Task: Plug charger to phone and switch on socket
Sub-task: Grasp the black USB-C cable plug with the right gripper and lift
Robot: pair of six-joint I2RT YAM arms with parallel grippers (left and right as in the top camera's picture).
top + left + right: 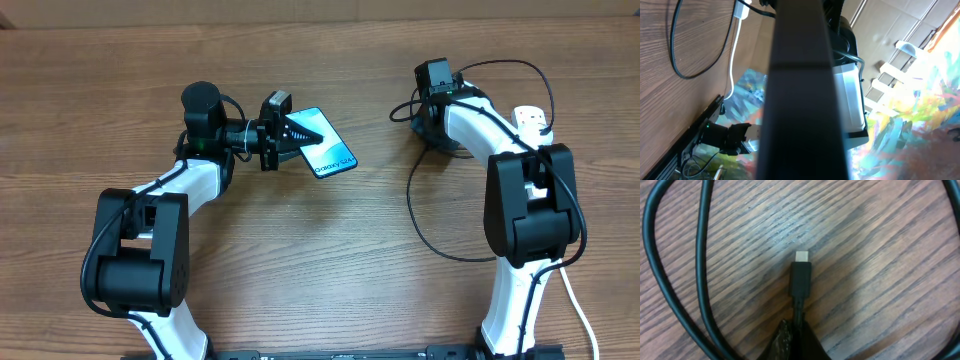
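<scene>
Left arm reaches inward, wrist rolled sideways, left gripper (303, 132) clamped; right arm stretches forward, right gripper (797, 339) pinched closed, pointing down.

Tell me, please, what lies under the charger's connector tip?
Only bare wooden table shows beneath the charger's connector tip. Behind it, the cable runs into the right gripper, whose fingers cover that stretch.
</scene>
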